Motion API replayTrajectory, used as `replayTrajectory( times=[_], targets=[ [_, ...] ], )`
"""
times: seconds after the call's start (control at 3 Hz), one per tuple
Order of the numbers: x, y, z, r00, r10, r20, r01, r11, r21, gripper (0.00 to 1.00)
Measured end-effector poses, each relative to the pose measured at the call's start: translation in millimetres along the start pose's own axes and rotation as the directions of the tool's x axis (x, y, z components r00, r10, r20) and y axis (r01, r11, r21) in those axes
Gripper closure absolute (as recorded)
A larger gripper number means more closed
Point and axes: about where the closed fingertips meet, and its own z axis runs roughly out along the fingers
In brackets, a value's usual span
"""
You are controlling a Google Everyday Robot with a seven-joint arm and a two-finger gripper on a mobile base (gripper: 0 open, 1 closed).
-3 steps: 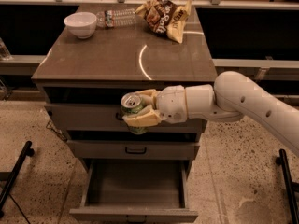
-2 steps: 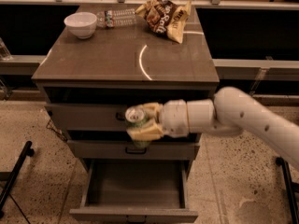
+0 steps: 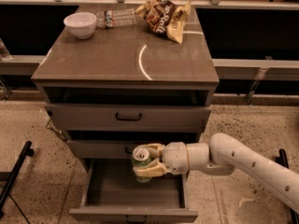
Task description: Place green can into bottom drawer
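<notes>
The green can, slim with dark green sides and a silver pull-tab top, is upright in my gripper. The cream fingers are closed around its sides. The white arm reaches in from the right. The can hangs above the open bottom drawer, over the back of its flat grey floor, just in front of the middle drawer's face. The bottom drawer is pulled out and holds nothing that I can see.
Two shallower drawers with black handles sit above, closed. On the cabinet top stand a white bowl, a clear plastic bottle lying down and a chip bag. A black stand leg is on the floor at left.
The gripper has carried the can downward, from in front of the upper drawers to just above the open bottom drawer.
</notes>
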Motion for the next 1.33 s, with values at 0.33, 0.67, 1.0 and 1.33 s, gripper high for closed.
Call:
replayTrajectory(
  times=[0.33, 0.67, 1.0, 1.33],
  targets=[
    [0.0, 0.0, 0.1, 1.000, 0.000, 0.000, 0.000, 1.0000, 0.000, 1.00],
    [17.8, -13.3, 4.6, 0.997, -0.063, 0.044, 0.062, 0.9979, 0.021, 1.00],
    [47.7, -38.2, 10.4, 0.974, -0.189, 0.121, 0.183, 0.9813, 0.059, 1.00],
    [59.7, -41.1, 13.5, 0.965, -0.219, 0.142, 0.210, 0.9750, 0.074, 1.00]
  ],
)
